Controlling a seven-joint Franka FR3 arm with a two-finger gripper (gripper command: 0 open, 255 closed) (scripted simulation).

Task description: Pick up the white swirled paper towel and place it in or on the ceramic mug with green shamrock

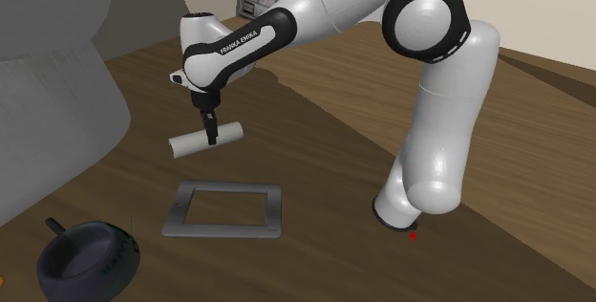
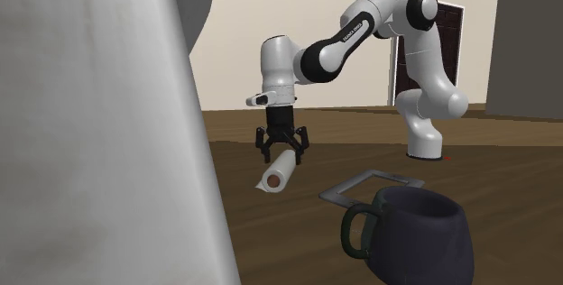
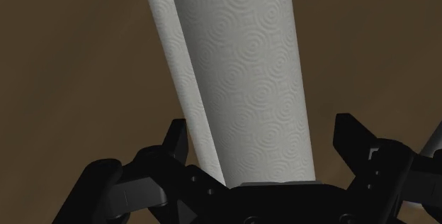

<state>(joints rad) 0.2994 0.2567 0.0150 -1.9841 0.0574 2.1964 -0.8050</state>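
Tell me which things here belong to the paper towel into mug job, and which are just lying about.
For the job:
paper towel roll, white with swirls
dark mug
gripper, open, fingers either side of the roll

Just lying about:
flat grey frame
large grey shape at the shoulder view's left

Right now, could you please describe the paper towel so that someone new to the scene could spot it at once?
Follow the white arm down to its black pincer over the brown wooden surface. The paper towel is the thing the open pincer straddles. Unlike the flat grey frame and dark mug nearby, it is a white roll embossed with swirls.
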